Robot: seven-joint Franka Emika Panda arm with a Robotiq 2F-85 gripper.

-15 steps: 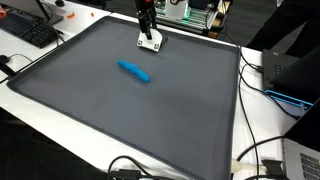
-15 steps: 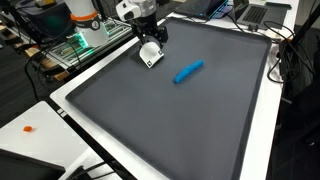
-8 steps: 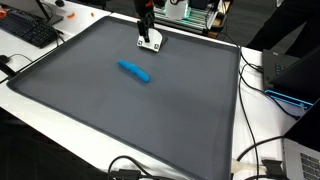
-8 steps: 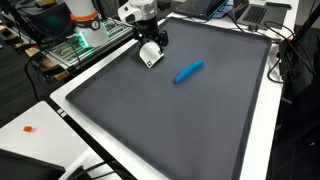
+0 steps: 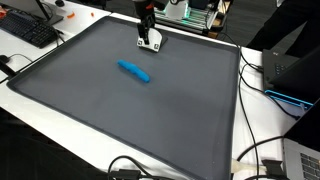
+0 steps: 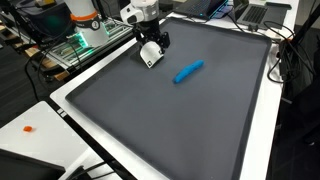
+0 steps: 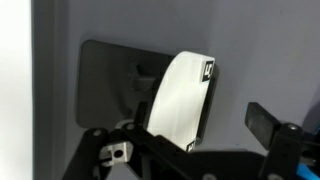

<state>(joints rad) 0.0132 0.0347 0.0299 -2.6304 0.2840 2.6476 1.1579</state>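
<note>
your gripper (image 5: 147,31) sits at the far edge of the grey mat (image 5: 150,120), right above the white block (image 5: 150,43). its jaws are spread wide and hold nothing. in the wrist view the white block (image 7: 182,95) fills the space ahead of you, tilted, with a small black label at its top corner, and one dark finger (image 7: 263,119) stands clear to its side. in both exterior views the gripper (image 6: 150,40) hangs just over the white block (image 6: 150,57), but you cannot tell from them whether the tips touch it. the blue roll (image 5: 134,71) lies flat near the middle of the mat (image 6: 190,125), well apart from the block. a keyboard (image 5: 30,30) rests off the mat.
</note>
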